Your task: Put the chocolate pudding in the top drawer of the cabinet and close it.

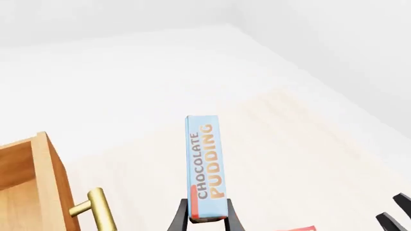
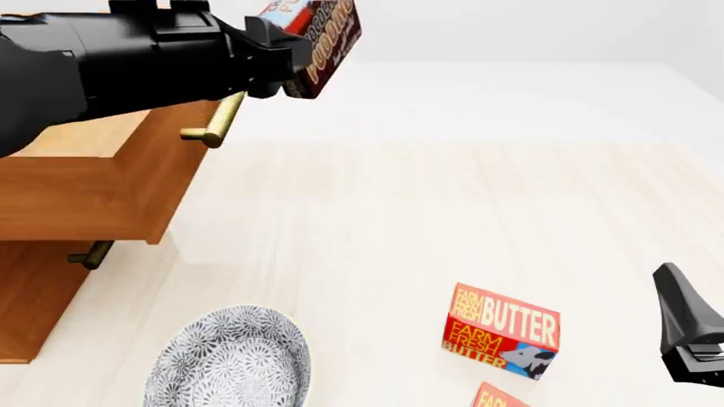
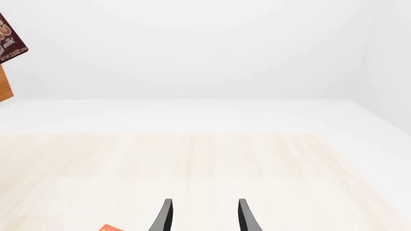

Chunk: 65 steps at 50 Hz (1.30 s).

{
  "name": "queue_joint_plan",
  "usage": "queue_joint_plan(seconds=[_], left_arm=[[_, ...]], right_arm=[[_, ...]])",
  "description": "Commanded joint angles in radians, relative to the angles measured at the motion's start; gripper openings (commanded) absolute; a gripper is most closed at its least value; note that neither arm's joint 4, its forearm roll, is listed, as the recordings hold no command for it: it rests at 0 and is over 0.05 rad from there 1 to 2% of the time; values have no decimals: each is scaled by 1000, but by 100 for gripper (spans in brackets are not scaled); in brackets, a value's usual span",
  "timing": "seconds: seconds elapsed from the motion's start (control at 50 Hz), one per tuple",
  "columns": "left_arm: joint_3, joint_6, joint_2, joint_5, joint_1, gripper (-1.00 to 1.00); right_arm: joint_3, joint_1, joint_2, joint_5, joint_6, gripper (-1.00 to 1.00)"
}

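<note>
Left tool [image 1: 207, 219]: clamped on the pudding [image 1: 205, 163], held high in the air.
Pudding position: just beside the open top drawer's [image 2: 108, 182] handle [image 2: 220, 119], outside the front edge.
Right tool [image 3: 202, 216]: fingers apart, empty, low over the counter [image 2: 453, 220].
Step in hand: carry over the drawer cavity.
Doing it well: clear the front panel, centre above the opening, lower, then release.

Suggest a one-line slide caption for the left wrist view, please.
Left hand holds the chocolate pudding upright, beside the open top drawer.
</note>
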Motion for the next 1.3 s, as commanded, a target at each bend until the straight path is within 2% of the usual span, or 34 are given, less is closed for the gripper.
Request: queue_joint_plan(seconds=[0.02,0.04,0.1,0.38,0.48,0.5,0.74,1.02,1.3], left_arm=[[-4,39,-24,15,50,-100],[-28,43,-26,38,57,-100],[-4,58,-39,22,84,-100],[-22,98,-60,54,162,-100],[-24,82,-69,57,177,-100],[-27,101,-61,59,180,-100],[-25,121,-82,78,267,-100],[-38,121,-96,107,322,-100],[-12,126,-158,134,396,-100]], right_arm=[[0,0,0,0,0,100],[0,0,0,0,0,100],[0,0,0,0,0,100],[0,0,0,0,0,100],[0,0,0,0,0,100],[0,0,0,0,0,100],[0,0,0,0,0,100],[0,0,0,0,0,100],[0,0,0,0,0,100]])
